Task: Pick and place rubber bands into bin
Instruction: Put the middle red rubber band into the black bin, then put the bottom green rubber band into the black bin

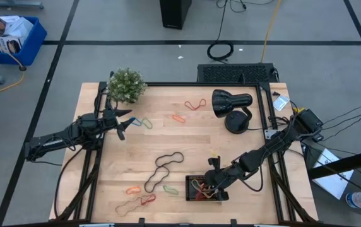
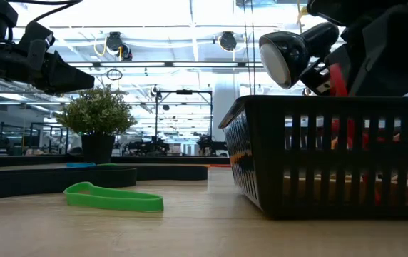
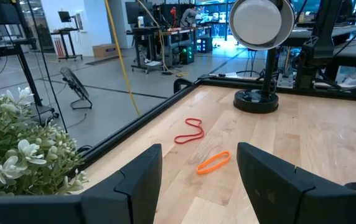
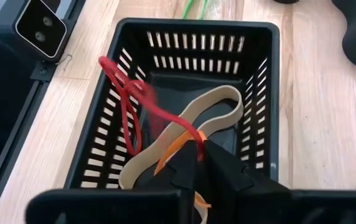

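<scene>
While the right gripper (image 4: 198, 155) hangs over the bin (image 1: 190, 181), I see its fingers pinched on a red band (image 4: 177, 148) that trails down inside, beside a tan band (image 4: 218, 96) and an orange band (image 4: 128, 99). The bin sits at about five o'clock on the table (image 1: 243, 151), near the front edge.

I judge the step in hand to be the drop. To do it well I would keep the fingertips low and centred over the bin floor, part them fully, and lift straight up, since a floppy loop can cling to a pad or catch on the rim. The red band at the fingertips could be dragged out by a careless exit.

Outward from the bin, a long black loop (image 1: 163, 170) lies at six o'clock, with a green band (image 1: 170, 188) just beside the bin. More bands (image 1: 136, 202) lie at seven o'clock, and a red loop (image 1: 195, 104) and an orange loop (image 1: 178, 118) toward twelve.

My left gripper (image 1: 122, 122) waits at ten o'clock near the small plant (image 1: 127, 84), fingers spread and empty.
</scene>
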